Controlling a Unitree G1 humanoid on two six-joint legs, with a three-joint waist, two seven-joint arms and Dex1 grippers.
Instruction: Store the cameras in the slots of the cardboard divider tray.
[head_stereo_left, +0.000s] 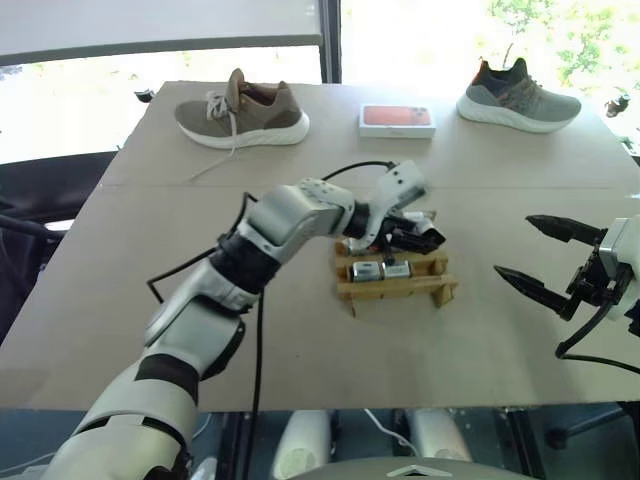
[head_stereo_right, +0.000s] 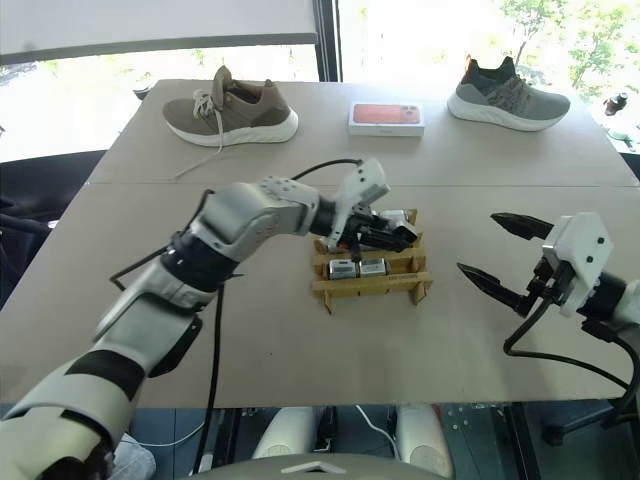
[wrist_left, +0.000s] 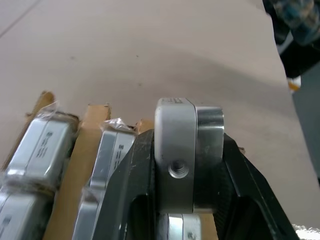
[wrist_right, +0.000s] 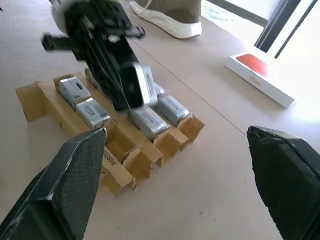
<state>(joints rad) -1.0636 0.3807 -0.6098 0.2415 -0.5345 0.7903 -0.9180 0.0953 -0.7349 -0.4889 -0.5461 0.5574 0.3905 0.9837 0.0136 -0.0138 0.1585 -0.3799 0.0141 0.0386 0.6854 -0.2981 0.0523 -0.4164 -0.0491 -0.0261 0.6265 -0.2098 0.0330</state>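
The cardboard divider tray (head_stereo_left: 400, 292) sits mid-table with several silver-grey cameras in its slots, two of them (head_stereo_left: 367, 270) (head_stereo_left: 397, 269) side by side in its near row. My left gripper (head_stereo_left: 424, 238) hovers over the tray's far right part, shut on another camera (wrist_left: 175, 150), which stands on edge between the black fingers (wrist_left: 135, 190). In the right wrist view this held camera (wrist_right: 141, 85) hangs just above the stored ones. My right gripper (head_stereo_left: 513, 245) is open and holds nothing, a short way to the right of the tray. Some near slots (wrist_right: 120, 142) stand bare.
A brown shoe (head_stereo_left: 243, 113) lies at the far left of the table and a grey shoe (head_stereo_left: 518, 98) at the far right. Between them is a white box with an orange-red top (head_stereo_left: 397, 120). A black cable (head_stereo_left: 335, 172) runs along my left arm.
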